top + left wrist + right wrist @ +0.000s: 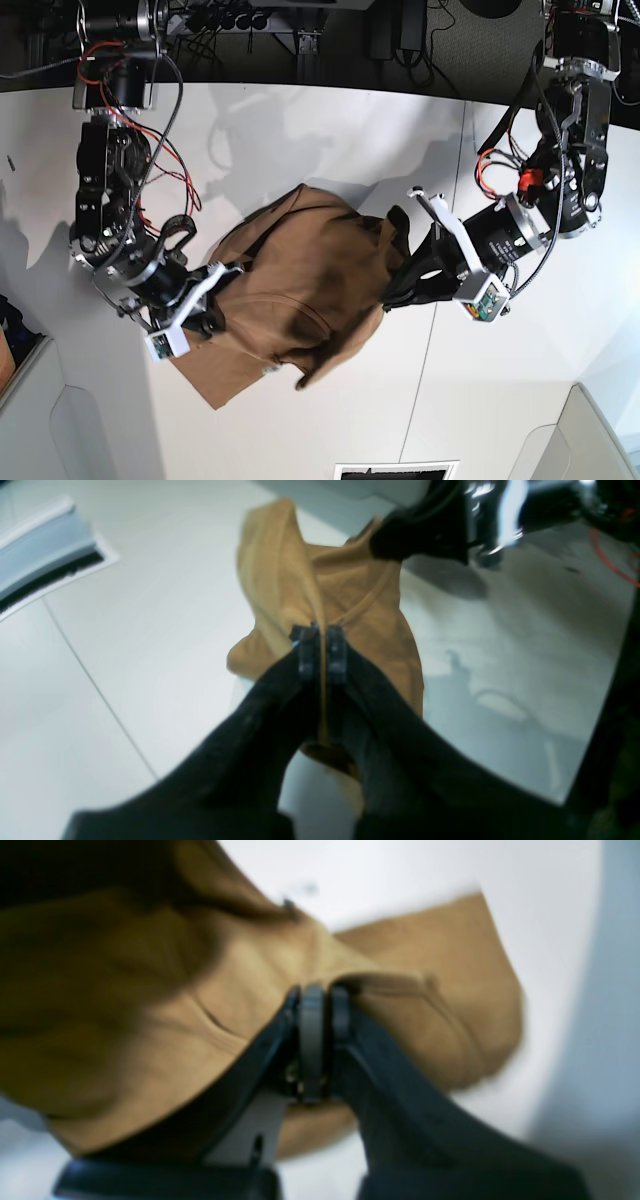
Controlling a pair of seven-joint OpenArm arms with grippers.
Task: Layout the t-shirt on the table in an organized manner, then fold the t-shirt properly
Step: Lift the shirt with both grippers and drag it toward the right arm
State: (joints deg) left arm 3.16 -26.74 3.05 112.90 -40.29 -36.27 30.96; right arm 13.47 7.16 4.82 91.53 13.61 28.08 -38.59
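T-shirt [290, 290] pinched between left gripper [322, 647], right gripper [315, 1005].

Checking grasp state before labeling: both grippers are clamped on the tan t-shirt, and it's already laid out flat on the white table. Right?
Not quite. Both the left gripper and the right gripper are clamped on the tan t-shirt, but it isn't flat: the base view shows it bunched and draped between the arms over the white table.

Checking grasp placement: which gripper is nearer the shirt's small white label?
Right. The right gripper pinches the t-shirt close to the label; the left gripper grips the opposite edge.
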